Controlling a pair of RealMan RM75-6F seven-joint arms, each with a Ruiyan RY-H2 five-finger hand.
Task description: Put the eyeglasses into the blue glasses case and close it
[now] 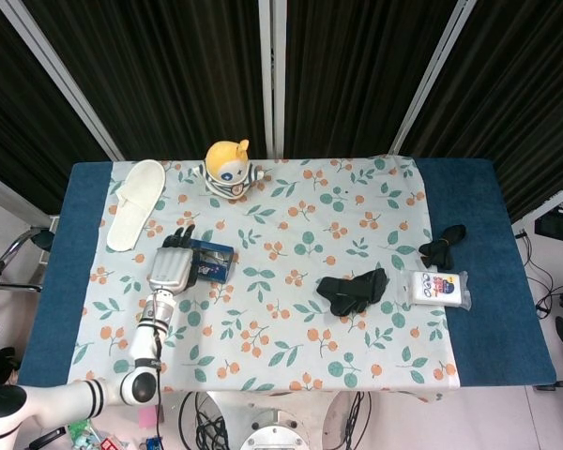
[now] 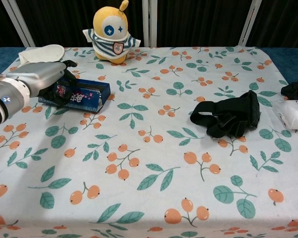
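Note:
The blue glasses case (image 1: 212, 262) (image 2: 80, 96) lies partly open on the floral cloth at the left, slightly askew, its printed lid facing up. The eyeglasses show partly through the case's opening. My left hand (image 1: 172, 267) (image 2: 37, 79) holds the case's left end, dark fingers (image 2: 68, 75) curled over the lid and the thumb against its near side. My right hand appears in neither view.
A yellow plush toy (image 1: 228, 170) stands at the back and a white slipper (image 1: 136, 203) lies at the far left. A black strap bundle (image 2: 229, 116) lies right of centre, with a white packet (image 1: 438, 288) and another black strap (image 1: 442, 244) beyond it.

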